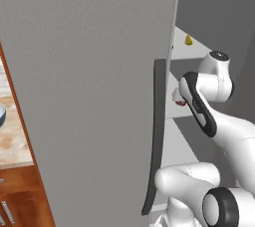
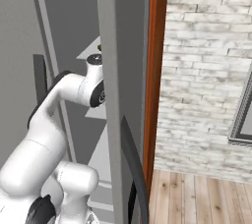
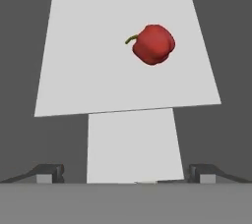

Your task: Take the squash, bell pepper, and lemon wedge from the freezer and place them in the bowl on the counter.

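The freezer stands with its big grey door [image 1: 89,96] swung open. My arm reaches in over a pale shelf [image 3: 98,70]. On that shelf lies the red bell pepper [image 3: 153,44], ahead of my gripper [image 3: 126,174] and a little to the right in the hand view. The gripper is open with nothing between its fingertips [image 3: 49,173]. A sliver of the bell pepper [image 1: 180,103] peeks out beside the arm in the left base view. The yellow lemon wedge [image 1: 189,40] sits on a higher shelf. The squash is out of view. The bowl [image 1: 1,114] shows at the far left edge on the counter [image 1: 12,144].
The door's dark curved handle [image 1: 157,136] hangs close to my arm's left. A second grey door panel [image 2: 115,95] with a dark handle stands at the arm's right. Beyond it are a brown wooden frame [image 2: 156,70], a brick wall [image 2: 206,61] and wood floor [image 2: 197,198].
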